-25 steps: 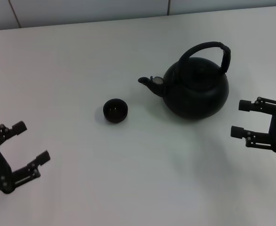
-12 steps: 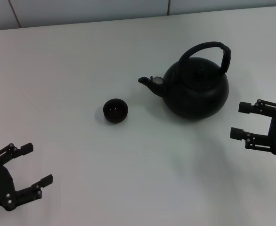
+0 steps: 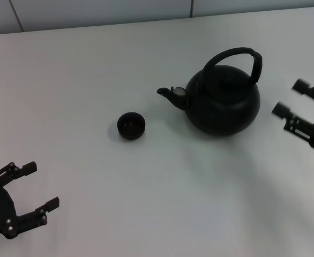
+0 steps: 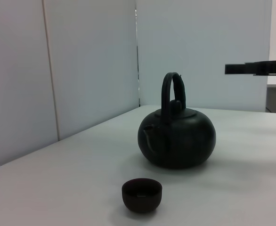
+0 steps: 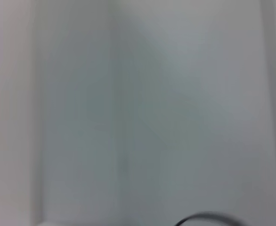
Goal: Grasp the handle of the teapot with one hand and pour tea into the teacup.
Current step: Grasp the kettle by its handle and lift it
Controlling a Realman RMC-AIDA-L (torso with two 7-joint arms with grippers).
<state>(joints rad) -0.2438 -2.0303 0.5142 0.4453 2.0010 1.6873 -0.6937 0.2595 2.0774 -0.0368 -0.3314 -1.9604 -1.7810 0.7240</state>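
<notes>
— Where are the right gripper (image 3: 292, 100)'s fingers (image 3: 281, 111) now?

— Spread apart with nothing between them, out in the air just beside the teapot (image 3: 223, 99), on the side away from the spout. They aren't touching it. The handle (image 3: 237, 58) arches over the pot ahead of those fingers, its top about level with them, with its thicker black sleeve on the end nearest them.

— So nothing is held?

— Nothing. I'd call this the approach step: the pot sits flat on the white tabletop (image 3: 162, 193), lid on, and no pouring has begun.

— And the cup?

— The teacup (image 3: 131, 126) stands past the pot from those fingers, beyond the spout, with a clear gap between spout and cup. From the left wrist view it looks low and bowl-like, in front of the pot; I can't tell whether it holds any tea.

— What about the other arm?

— The left gripper (image 3: 32, 186) hangs low at the near edge, well away from cup and pot, its fingers also apart and empty. It looks idle to me.

— What does the next move need?

— By my reckoning, the right fingers have to come in toward the handle until the hoop sits between them, preferably on that sleeve, then close firmly. The pot looks heavy, so a loose hold could let it swing once lifted. After that, carry the spout over the cup and tip it slowly.
</notes>
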